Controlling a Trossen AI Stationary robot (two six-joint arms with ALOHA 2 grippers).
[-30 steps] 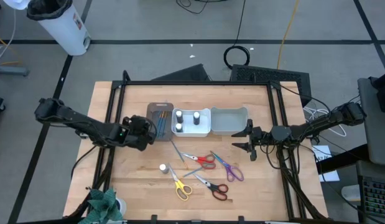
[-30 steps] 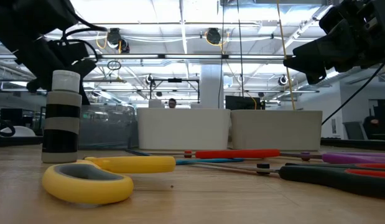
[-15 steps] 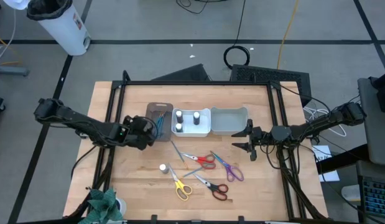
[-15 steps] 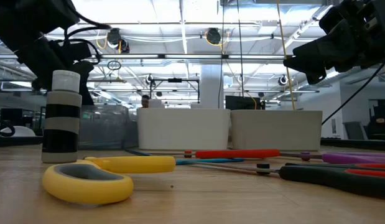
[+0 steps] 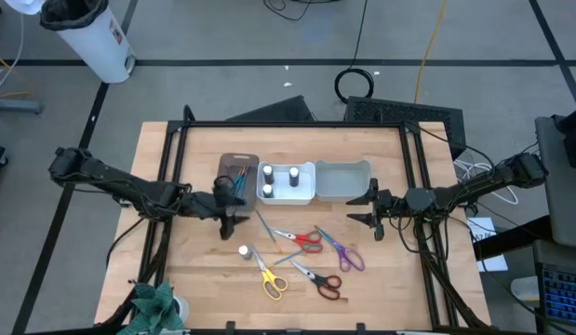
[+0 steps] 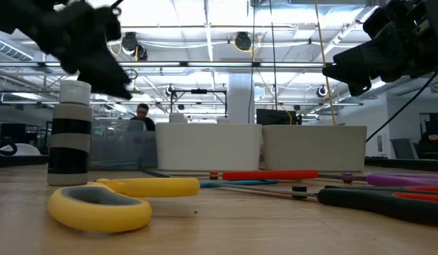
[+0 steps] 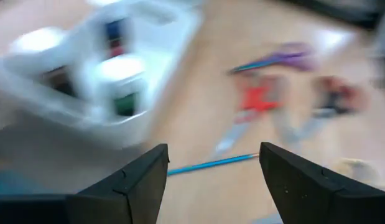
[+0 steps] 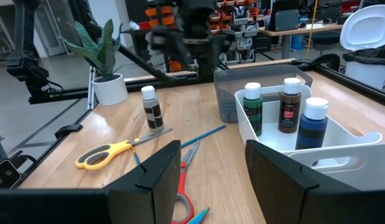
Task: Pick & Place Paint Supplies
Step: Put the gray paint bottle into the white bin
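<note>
A: Where is the left arm?

B: It reaches in low from the desk's left edge, stretched nearly flat, and the left claw (image 5: 228,207) hangs over the bare wood just in front of the brown rectangular bin (image 5: 238,167). Its 2 dark fingers (image 7: 133,186) stand wide apart with nothing between them.

A: What sits in that bin?

B: Thin teal brushes (image 5: 239,179). Just beside it is the white rectangular bin (image 5: 306,194) with 3 little white-capped paint bottles (image 5: 268,173), then the grey rectangular bin (image 5: 346,193).

A: And loose on the wooden desk (image 5: 381,270)?

B: From the left: 1 small white-capped bottle (image 5: 243,251) standing upright, yellow-handled scissors (image 5: 270,279) just beside it, a thin teal brush (image 5: 264,225) lying slantwise, red-handled scissors (image 5: 301,238), dark scissors with red in the handles (image 5: 320,281) nearer the front edge, and purple-handled scissors (image 5: 344,253).

A: Open room?

B: Bare wood along the left side, and a wide strip behind the bins. The right third of the desk is bare too.

A: The right arm?

B: It comes in from the right edge, held level, with the right claw (image 5: 362,209) near the grey bin's front right corner. Its fingers (image 8: 148,186) are spread, holding nothing.
</note>
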